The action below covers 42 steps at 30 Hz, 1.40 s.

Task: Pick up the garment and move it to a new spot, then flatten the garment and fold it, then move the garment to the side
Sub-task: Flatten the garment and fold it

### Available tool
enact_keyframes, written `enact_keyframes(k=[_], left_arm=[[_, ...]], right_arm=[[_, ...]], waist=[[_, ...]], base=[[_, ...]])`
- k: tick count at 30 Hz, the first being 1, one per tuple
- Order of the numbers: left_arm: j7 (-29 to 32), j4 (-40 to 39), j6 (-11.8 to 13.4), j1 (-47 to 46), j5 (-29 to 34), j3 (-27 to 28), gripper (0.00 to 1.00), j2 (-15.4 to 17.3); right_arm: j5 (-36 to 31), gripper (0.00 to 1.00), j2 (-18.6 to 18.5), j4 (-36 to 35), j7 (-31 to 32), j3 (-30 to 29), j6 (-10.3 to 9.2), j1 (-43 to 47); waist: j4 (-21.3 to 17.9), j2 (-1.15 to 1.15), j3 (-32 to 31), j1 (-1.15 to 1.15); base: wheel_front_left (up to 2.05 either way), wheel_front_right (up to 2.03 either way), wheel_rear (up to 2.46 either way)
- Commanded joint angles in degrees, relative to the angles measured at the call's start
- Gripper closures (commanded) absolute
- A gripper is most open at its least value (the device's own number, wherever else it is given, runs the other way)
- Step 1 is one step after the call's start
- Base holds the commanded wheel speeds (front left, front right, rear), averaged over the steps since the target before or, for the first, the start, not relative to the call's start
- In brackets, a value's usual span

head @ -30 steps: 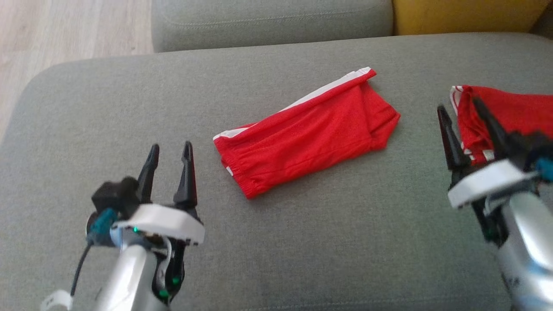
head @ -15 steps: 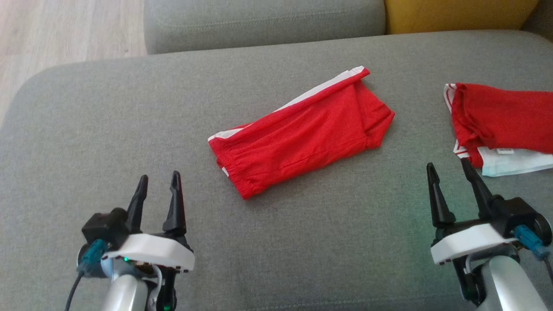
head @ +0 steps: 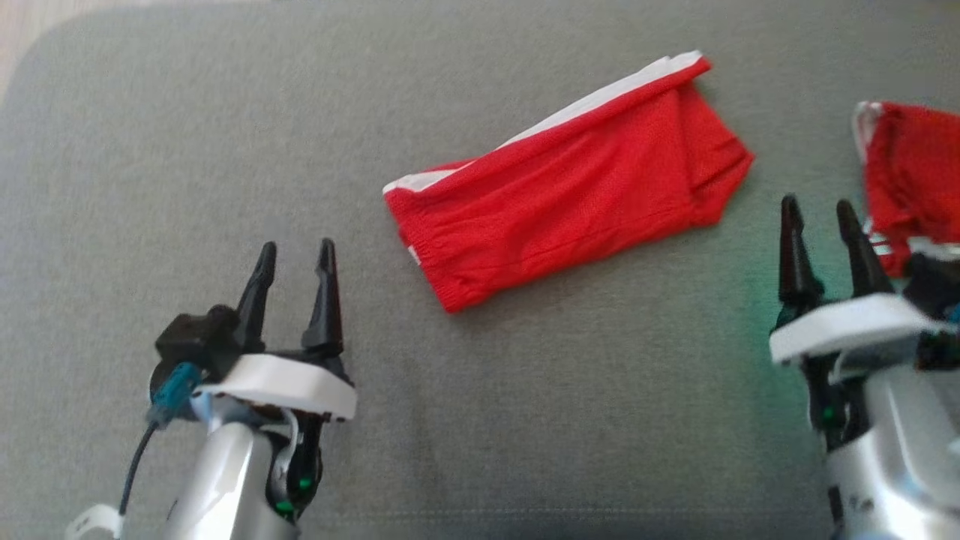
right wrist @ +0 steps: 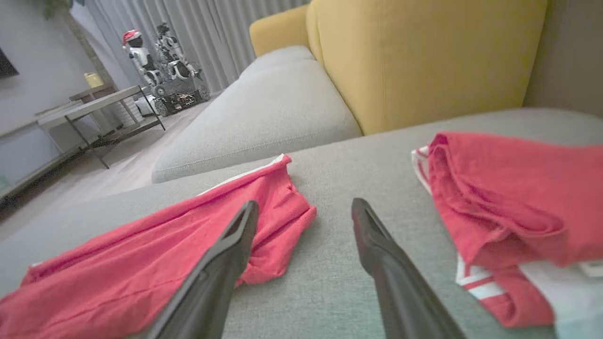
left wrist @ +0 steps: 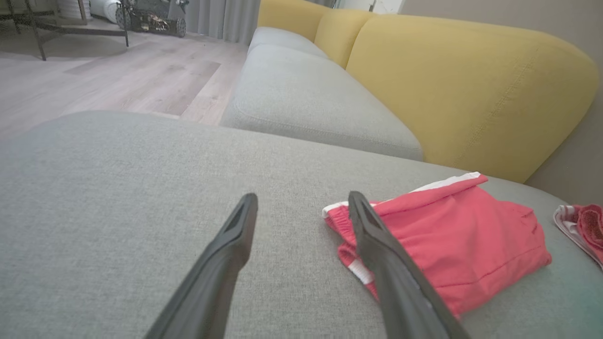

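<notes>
Red shorts with a white side stripe point(head: 570, 187) lie folded into a slanted rectangle on the grey cushion point(head: 525, 420). The same shorts point(left wrist: 447, 240) show right of my left fingers in the left wrist view, and the shorts point(right wrist: 141, 263) lie left of my right fingers in the right wrist view. My left gripper point(head: 295, 256) hovers open at the lower left, a short way from the waistband end. My right gripper point(head: 819, 213) stands open at the right, between the shorts and a second red garment point(head: 911, 180). Neither gripper holds anything.
The second red garment with white trim point(right wrist: 513, 207) lies bunched at the cushion's right side. Behind the cushion stand a grey sofa seat point(left wrist: 301, 99) and yellow backrests point(left wrist: 466, 94). Wooden floor point(left wrist: 108, 80) lies to the left, with a low table point(right wrist: 89, 113) farther off.
The head camera has tilted down and closer, so the sofa back left the picture. Both grippers came down a little; the right one is still near the second garment. The shorts stay put.
</notes>
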Motion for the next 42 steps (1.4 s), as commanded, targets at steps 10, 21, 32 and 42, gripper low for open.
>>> enact_keyframes(k=[10, 21, 32, 42], left_arm=[[-0.7, -0.88, 0.45, -4.98, -0.48, -1.69, 0.0, 0.15], [-0.7, -0.84, 0.73, -5.84, -1.75, -4.05, 0.0, 0.15], [-0.7, -1.26, 1.19, -6.38, -1.75, -4.54, 0.0, 0.15], [-0.7, -0.35, 1.27, -6.87, -1.2, -4.25, 0.0, 0.15]], right_arm=[[12.79, 0.0, 0.19, 7.88, 11.41, -4.59, -0.05, -12.14], [14.28, 0.0, 0.14, 16.36, 15.8, -8.08, -0.05, -17.02], [15.64, 0.0, -0.65, 20.31, 18.13, -6.29, -0.05, -21.3], [17.02, 1.0, 0.03, 22.96, 17.27, -1.79, -0.05, -23.75]], waist=[[6.49, 0.0, 5.86, 0.0], [8.98, 0.0, 7.05, 0.0], [9.54, 0.0, 8.31, 0.0], [7.91, 0.0, 7.96, 0.0]], base=[[0.0, 0.0, 0.0], [0.0, 0.0, 0.0], [0.0, 0.0, 0.0], [0.0, 0.0, 0.0]])
